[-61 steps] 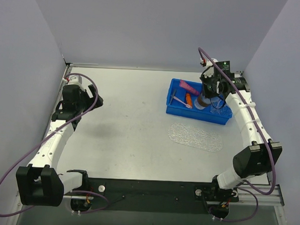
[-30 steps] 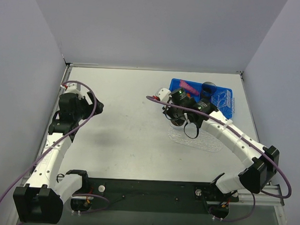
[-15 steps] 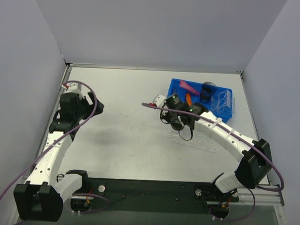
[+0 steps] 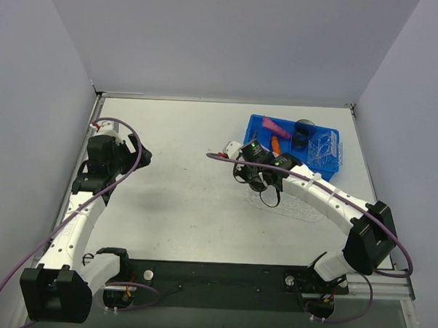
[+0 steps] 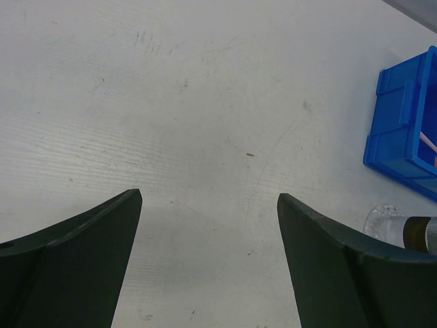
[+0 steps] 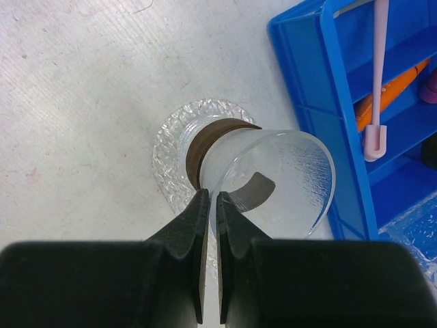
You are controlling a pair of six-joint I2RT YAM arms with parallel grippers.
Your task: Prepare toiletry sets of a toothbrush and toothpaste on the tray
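My right gripper [image 6: 210,195] is shut on the rim of a clear cup [image 6: 273,171] with a brown band at its base. It holds the cup tilted over the left end of the clear bumpy tray [image 6: 167,160]; I cannot tell whether the base touches. The pale toothbrush [image 6: 377,75], orange tube [image 6: 392,89] and magenta tube [image 6: 430,83] lie in the blue bin [image 6: 307,75]. In the top view the right gripper [image 4: 256,180] is at the tray's [image 4: 301,205] left end. My left gripper [image 5: 208,205] is open and empty above bare table, far left [image 4: 134,158].
The blue bin [image 4: 329,132] stands at the back right, just behind the tray. It also holds a dark round cup [image 4: 304,128] and clear crinkled plastic [image 4: 325,150]. Grey walls close in the table on three sides.
My right arm has carried the clear cup from the blue bin leftward and forward to the tray's left end. The left arm has barely moved.
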